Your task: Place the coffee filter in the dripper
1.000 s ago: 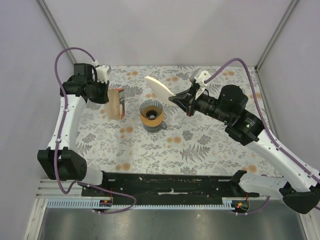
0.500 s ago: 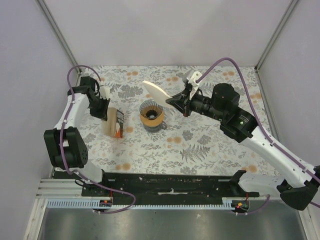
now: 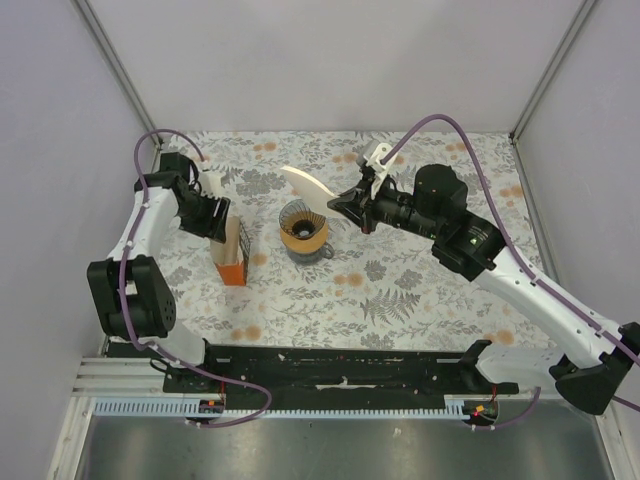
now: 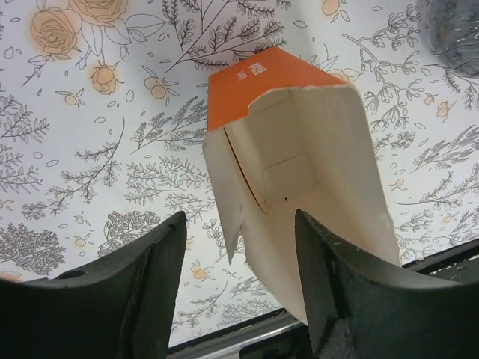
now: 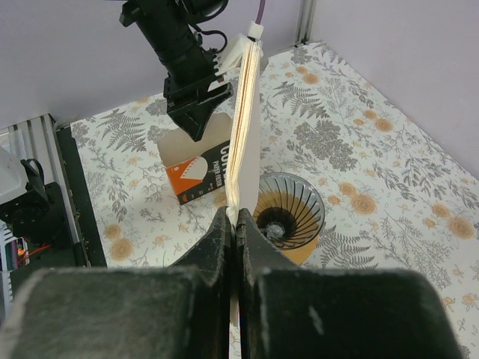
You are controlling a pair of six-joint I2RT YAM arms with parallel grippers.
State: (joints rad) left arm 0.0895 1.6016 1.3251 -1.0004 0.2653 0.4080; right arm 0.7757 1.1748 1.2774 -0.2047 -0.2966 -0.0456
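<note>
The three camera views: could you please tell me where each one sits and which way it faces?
Top external: above and behind the bases, looking down on the table; the left arm and right arm both show.
Left wrist: on the left arm, looking down past the open left gripper at the orange packet.
Right wrist: on the right arm, looking along the right gripper, shut on the coffee filter, toward the dripper.
Shared: the orange packet appears in all three.

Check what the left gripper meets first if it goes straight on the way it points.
The orange-and-tan filter packet: its open top sits between the left gripper's spread fingers, directly ahead. Beyond it, only the flowered table.
</note>
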